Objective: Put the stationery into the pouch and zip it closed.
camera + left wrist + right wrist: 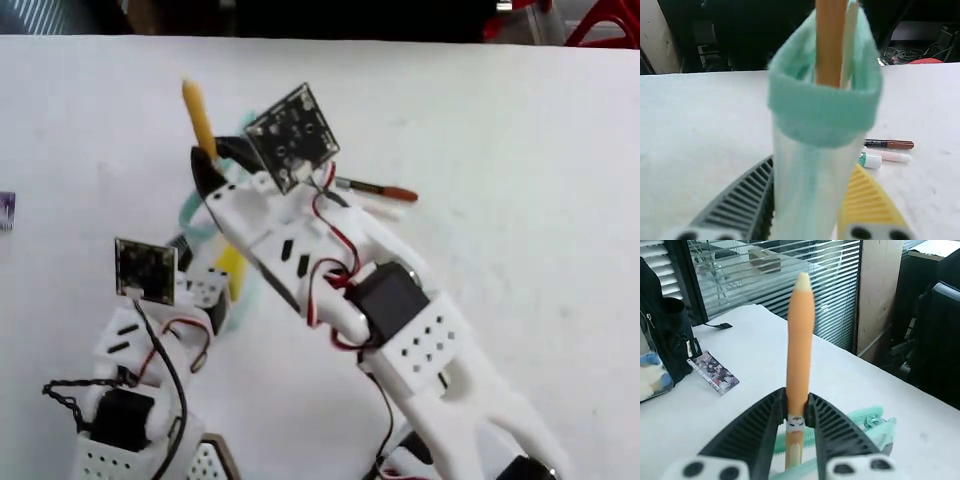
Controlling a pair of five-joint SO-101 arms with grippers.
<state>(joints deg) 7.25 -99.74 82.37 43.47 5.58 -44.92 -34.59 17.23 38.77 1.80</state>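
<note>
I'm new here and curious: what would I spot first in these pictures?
An orange pen stands out, pinched in the right hand, with one end at the mouth of the pouch. The left hand holds that pouch up. A brown-capped pen and a pink pen lie on the table beyond it.

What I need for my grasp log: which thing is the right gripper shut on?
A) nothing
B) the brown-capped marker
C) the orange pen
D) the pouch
C: the right gripper clamps the orange pen, while the left gripper holds the pouch and the brown-capped marker lies on the table.
</note>
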